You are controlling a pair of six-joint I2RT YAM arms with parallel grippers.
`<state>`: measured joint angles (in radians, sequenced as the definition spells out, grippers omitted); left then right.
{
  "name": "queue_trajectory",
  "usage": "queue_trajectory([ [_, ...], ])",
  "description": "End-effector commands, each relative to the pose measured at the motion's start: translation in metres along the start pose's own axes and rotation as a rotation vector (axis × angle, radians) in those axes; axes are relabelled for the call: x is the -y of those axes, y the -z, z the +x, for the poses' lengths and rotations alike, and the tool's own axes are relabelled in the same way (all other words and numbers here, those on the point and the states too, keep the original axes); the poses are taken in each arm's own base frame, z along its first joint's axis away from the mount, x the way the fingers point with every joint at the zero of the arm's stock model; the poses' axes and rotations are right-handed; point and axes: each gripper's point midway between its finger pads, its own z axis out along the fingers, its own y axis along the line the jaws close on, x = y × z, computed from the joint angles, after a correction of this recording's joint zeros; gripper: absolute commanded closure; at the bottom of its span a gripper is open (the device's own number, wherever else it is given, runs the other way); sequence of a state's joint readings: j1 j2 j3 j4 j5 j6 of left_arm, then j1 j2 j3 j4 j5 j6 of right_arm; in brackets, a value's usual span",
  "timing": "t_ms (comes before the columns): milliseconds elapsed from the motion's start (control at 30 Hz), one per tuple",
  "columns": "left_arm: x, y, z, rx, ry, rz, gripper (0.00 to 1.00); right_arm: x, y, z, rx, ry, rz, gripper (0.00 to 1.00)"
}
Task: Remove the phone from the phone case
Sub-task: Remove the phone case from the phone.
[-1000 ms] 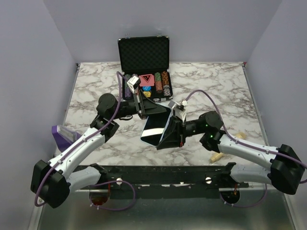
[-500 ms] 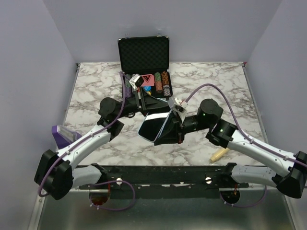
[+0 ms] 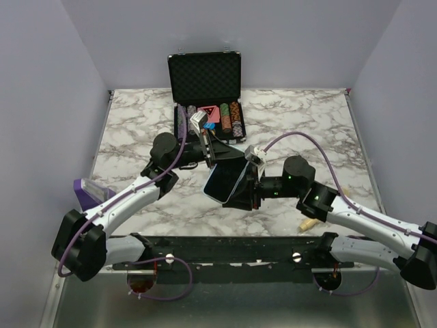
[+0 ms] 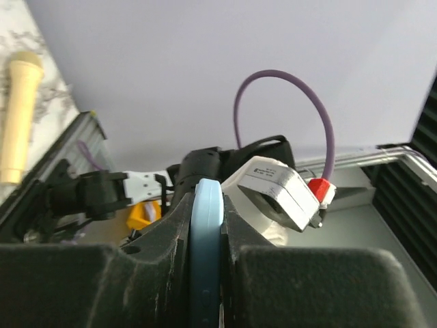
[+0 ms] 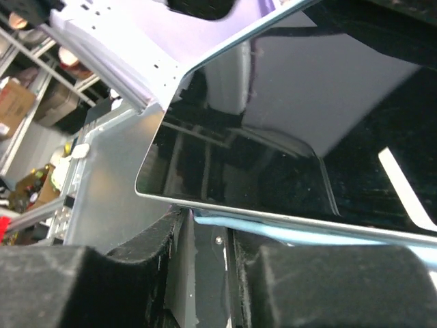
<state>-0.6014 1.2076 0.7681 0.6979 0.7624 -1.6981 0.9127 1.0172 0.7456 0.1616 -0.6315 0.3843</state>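
Observation:
The phone [image 3: 224,179], its black screen up, hangs above the table in its light blue phone case. My left gripper [image 3: 210,152] holds its far edge. In the left wrist view that gripper [image 4: 206,205] is shut on the case's blue rim [image 4: 206,232]. My right gripper [image 3: 247,183] is at the phone's right side. The right wrist view shows the phone's silver-edged screen [image 5: 273,137] lying across the fingertips. The blue case [image 5: 287,231] is peeled a little away beneath it. The right gripper [image 5: 205,225] stands narrowly open, and the gap shows the case's blue edge in it.
An open black chip case [image 3: 205,78] with stacked chips [image 3: 229,117] stands behind the grippers on the marble table [image 3: 307,123]. A purple object [image 3: 87,191] lies at the left edge. A cream stick [image 3: 308,223] lies near the right arm.
The right gripper's jaws have parted a little after being shut. Both arms have shifted, and the phone now sits more tilted and slightly further right.

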Motion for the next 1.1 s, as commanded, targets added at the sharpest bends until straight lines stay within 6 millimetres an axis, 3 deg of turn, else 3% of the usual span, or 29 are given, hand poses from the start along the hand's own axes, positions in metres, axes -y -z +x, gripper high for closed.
queue_trajectory([
  [0,0.02,0.003,0.023,-0.067,-0.013,-0.063,1.0,0.094,0.017,0.03,0.024,-0.173,0.46,0.63],
  [67,0.015,0.006,0.013,-0.02,-0.085,-0.115,1.0,0.092,0.018,0.031,0.028,-0.229,0.465,0.54],
  [167,0.01,0.014,-0.002,0.056,-0.153,-0.19,1.0,0.084,0.019,0.028,0.041,-0.284,0.45,0.48],
  [233,0.012,0.018,-0.011,0.089,-0.177,-0.193,1.0,0.078,0.022,0.026,0.056,-0.299,0.439,0.38],
  [333,0.015,0.021,-0.021,0.125,-0.202,-0.19,1.0,0.069,0.024,0.02,0.068,-0.289,0.407,0.3],
  [533,0.013,0.026,-0.021,0.123,-0.241,-0.21,1.0,0.048,0.027,-0.014,0.107,-0.282,0.359,0.21],
  [633,0.012,0.026,-0.013,0.083,-0.242,-0.198,1.0,0.039,0.031,-0.04,0.14,-0.258,0.313,0.16],
  [767,0.007,0.03,-0.003,0.037,-0.25,-0.193,1.0,0.028,0.035,-0.065,0.143,-0.242,0.217,0.15],
  [867,0.007,0.032,0.004,0.004,-0.275,-0.19,1.0,0.034,0.038,-0.079,0.14,-0.258,0.182,0.16],
  [1067,0.014,0.035,0.013,-0.033,-0.317,-0.164,1.0,0.038,0.038,-0.083,0.135,-0.284,0.04,0.28],
])
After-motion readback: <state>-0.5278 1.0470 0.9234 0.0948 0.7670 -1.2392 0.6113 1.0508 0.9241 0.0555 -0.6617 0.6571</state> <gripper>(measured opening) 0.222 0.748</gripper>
